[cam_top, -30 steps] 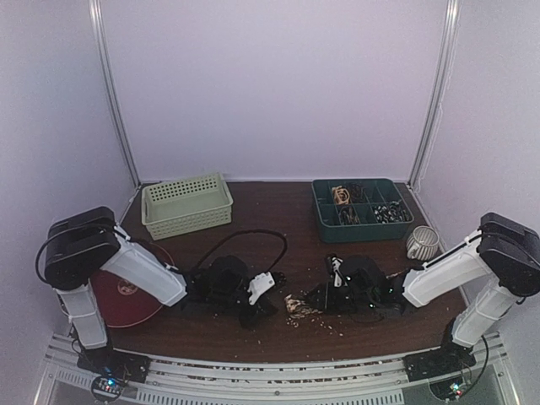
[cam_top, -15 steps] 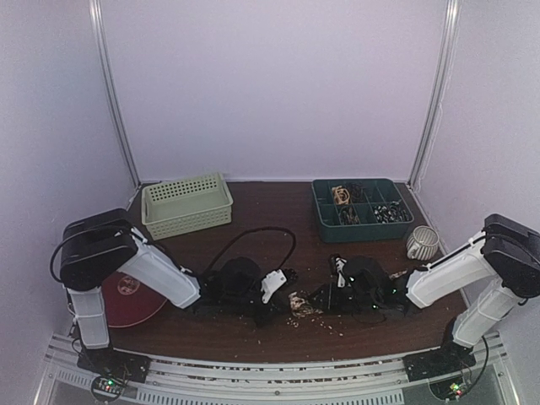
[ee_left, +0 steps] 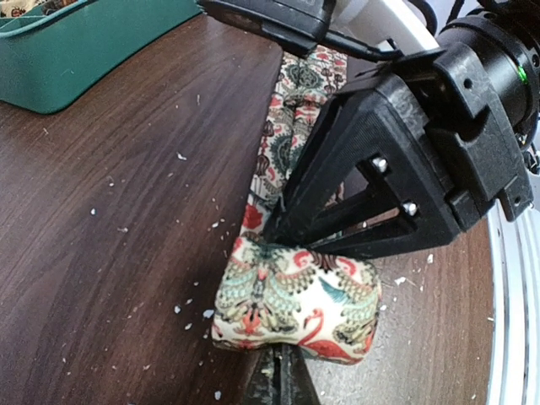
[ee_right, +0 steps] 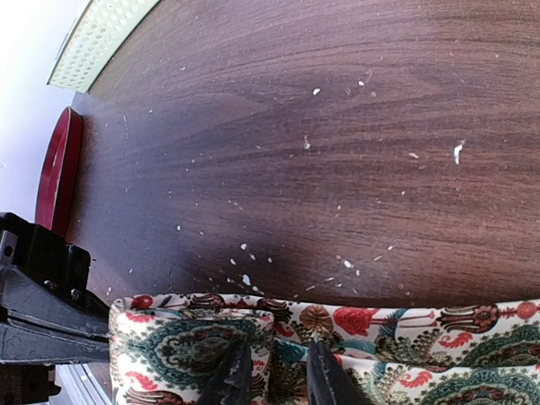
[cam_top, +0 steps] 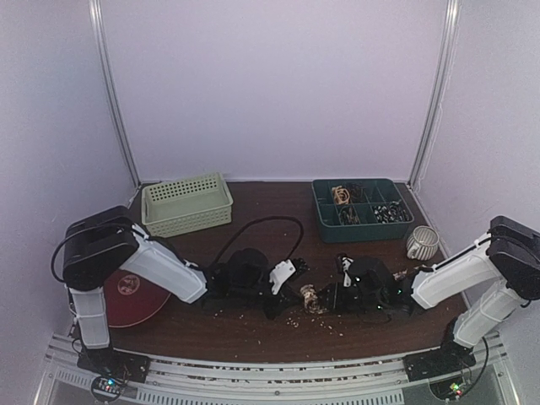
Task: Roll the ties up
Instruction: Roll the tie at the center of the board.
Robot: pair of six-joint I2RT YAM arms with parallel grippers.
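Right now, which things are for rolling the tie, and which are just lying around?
For the job: the patterned tie, partly rolled; the right claw pinching it; the left claw, shut at the roll's edge.

Just lying about: green basket, teal tray of small bits, red plate, cup, pale crumbs.

Left gripper closed, right gripper low, jaws narrow, seemingly pinching

Open worktop runs through the far middle, between the pale basket at left and the green tray at right. Near centre is blocked: left pincer and right pincer meet at the tie, with a black cable looping behind.
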